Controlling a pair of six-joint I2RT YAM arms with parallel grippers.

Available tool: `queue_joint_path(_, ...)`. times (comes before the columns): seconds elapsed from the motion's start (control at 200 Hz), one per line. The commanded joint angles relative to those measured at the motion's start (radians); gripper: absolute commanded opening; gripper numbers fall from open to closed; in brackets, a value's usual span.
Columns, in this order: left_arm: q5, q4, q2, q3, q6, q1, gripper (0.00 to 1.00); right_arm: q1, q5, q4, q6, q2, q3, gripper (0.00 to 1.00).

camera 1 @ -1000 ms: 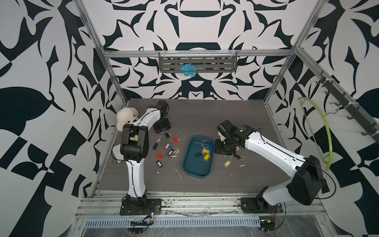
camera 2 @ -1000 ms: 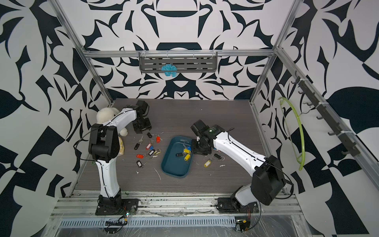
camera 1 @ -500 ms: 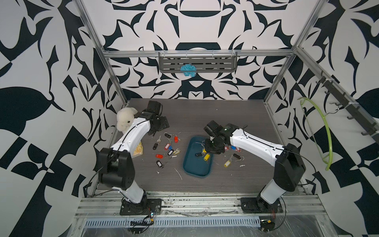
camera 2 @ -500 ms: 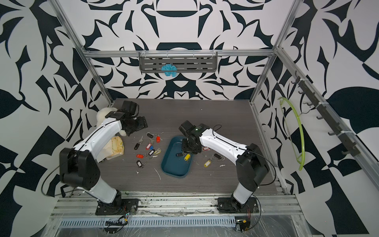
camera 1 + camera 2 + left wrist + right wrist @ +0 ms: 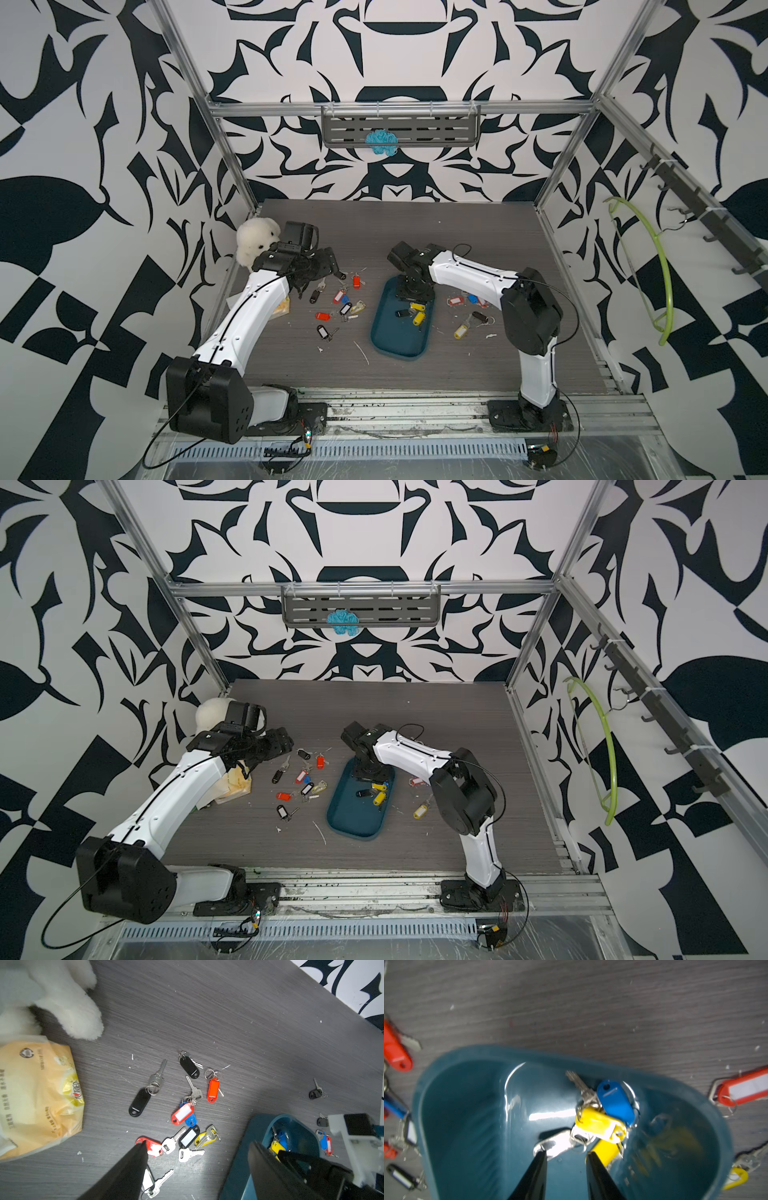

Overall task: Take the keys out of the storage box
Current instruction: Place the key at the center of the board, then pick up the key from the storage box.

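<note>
Teal plastic storage box [image 5: 397, 338], table centre | keys [image 5: 600, 1124]: yellow, blue, black-tagged cluster inside, far end | right hand [image 5: 565, 1154]: newly swung in over them, released, straddling none | left hand [image 5: 197, 1144]: retreated far-left, released, empty | next pick likely imminent

Both top views are sitting high above the front edge of the table [image 5: 415, 232], tilting down toward its back edge, far enough off that the whole table is fitting in, so they're sharing basically everything. The left wrist cam is hovering high near the left edge, looking across the loose keys [image 5: 182, 1114] toward the storage box [image 5: 245, 1159], with the plush bear [image 5: 68, 1007] showing too. The right wrist cam is hanging way closer, staring straight into the box. Both wrist views are sharing the box's rim.
</note>
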Motion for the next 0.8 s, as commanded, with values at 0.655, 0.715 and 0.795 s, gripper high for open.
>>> queue_joint_path(0.655, 0.052, -0.005, -0.026, -0.050, 0.032, 0.001, 0.84, 0.002, 0.135, -0.146, -0.011, 0.140, 0.183, 0.44)
queue_joint_path(0.715, 0.054, -0.005, -0.026, -0.054, 0.034, 0.001, 0.84, 0.002, 0.135, -0.150, -0.011, 0.151, 0.193, 0.44)
queue_joint_path(0.795, 0.056, -0.005, -0.026, -0.054, 0.034, 0.000, 0.84, 0.002, 0.142, -0.157, -0.012, 0.161, 0.200, 0.43)
